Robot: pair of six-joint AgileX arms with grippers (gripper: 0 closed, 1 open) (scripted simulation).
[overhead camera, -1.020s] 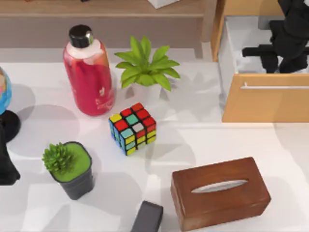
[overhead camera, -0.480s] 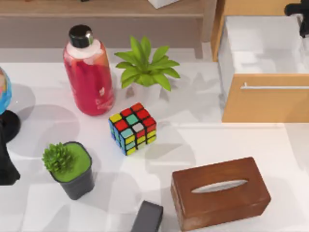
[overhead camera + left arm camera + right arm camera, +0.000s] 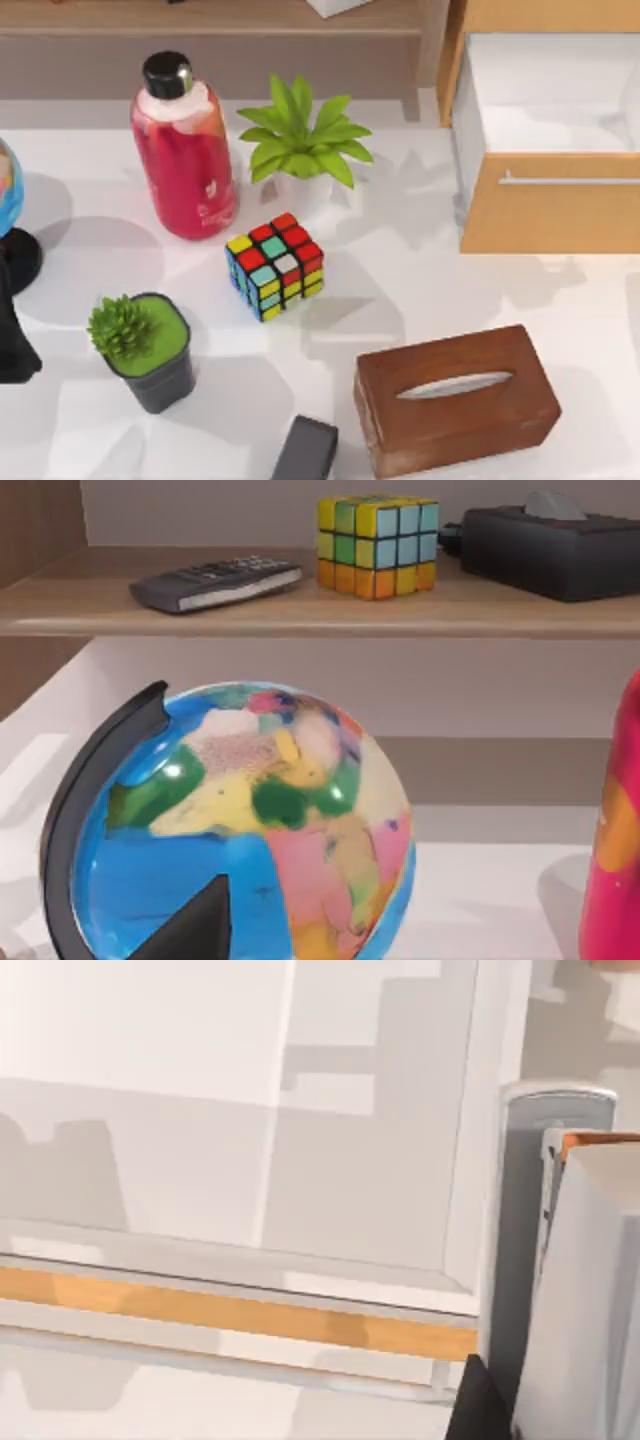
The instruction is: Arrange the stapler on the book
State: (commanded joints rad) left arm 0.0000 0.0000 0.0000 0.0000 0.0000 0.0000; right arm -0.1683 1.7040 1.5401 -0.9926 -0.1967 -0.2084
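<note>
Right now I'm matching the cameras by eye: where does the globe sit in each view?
Top view: the globe is cut by the table's left edge, left of the red bottle.
Left wrist view: the globe is close up, below the shelf.
Right wrist view: this one faces the open drawer instead.
Shared landmark: the red bottle, beside the globe in the top and left wrist views.

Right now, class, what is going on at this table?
Nothing on the table is being gripped. The left arm sits at the table's left edge beside the globe; the right wrist view faces the open drawer. A dark flat object lies at the top view's bottom edge beside the wooden tissue box; whether it is the stapler, I cannot tell.
</note>
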